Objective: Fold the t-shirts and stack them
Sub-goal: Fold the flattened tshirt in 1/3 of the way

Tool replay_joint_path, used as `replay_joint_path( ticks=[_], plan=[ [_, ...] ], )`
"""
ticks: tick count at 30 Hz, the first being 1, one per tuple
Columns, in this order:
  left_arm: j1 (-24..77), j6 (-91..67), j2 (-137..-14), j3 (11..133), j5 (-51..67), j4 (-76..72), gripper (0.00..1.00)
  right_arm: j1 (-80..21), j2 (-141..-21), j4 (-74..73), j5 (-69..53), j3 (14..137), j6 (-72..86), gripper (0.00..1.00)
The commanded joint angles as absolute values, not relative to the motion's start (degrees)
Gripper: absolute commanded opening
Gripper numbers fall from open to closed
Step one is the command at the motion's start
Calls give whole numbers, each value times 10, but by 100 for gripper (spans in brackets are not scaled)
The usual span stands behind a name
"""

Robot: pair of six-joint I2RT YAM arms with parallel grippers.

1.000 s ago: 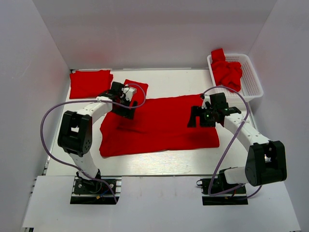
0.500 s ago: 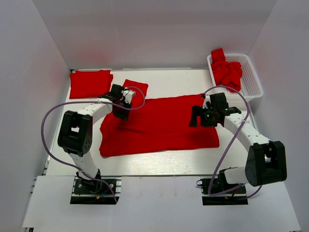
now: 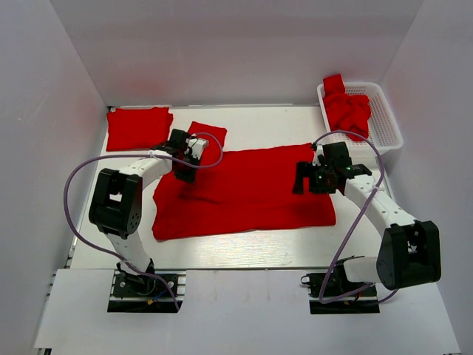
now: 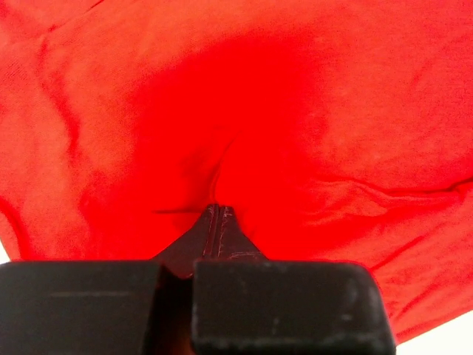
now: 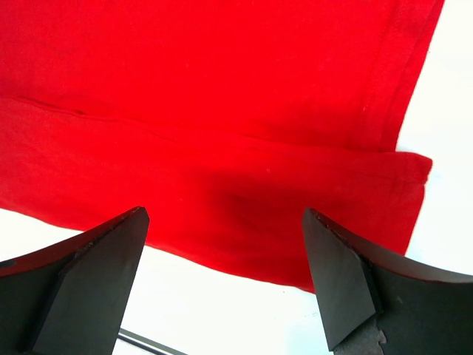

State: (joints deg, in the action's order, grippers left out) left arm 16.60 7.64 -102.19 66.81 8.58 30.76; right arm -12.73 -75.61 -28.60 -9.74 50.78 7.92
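One spread t-shirt [image 3: 244, 194] lies flat across the middle of the tabletop [image 3: 273, 127], and everything else is best placed from it. Beyond its far left corner sits a folded t-shirt [image 3: 139, 127], the only finished piece in view, so the stack is barely begun. Off its far right corner, the white basket [image 3: 389, 124] holds several crumpled t-shirts [image 3: 347, 112] waiting their turn (how many cannot be told from the heap). The left end effector [image 3: 185, 172] is down on the spread t-shirt's upper left part, its fingers pressed together on a small pucker of the cloth. The right end effector [image 3: 311, 180] hangs over the garment's right edge with its fingers spread wide and nothing between them. By the look of it, only one long side of this shirt is folded in so far: the rest of the folding, the stacking, and the whole basket load remain.
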Motion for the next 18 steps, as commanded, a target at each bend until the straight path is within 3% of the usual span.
replay_joint_path(
  ticks=[1, 18],
  plan=[
    [163, 101, -1006, 683, 144, 278, 0, -125, -736, -287, -84, 527, 73, 90],
    [171, 233, -1116, 813, 249, 313, 0, -125, -737, -289, -75, 533, 73, 90]
  ],
)
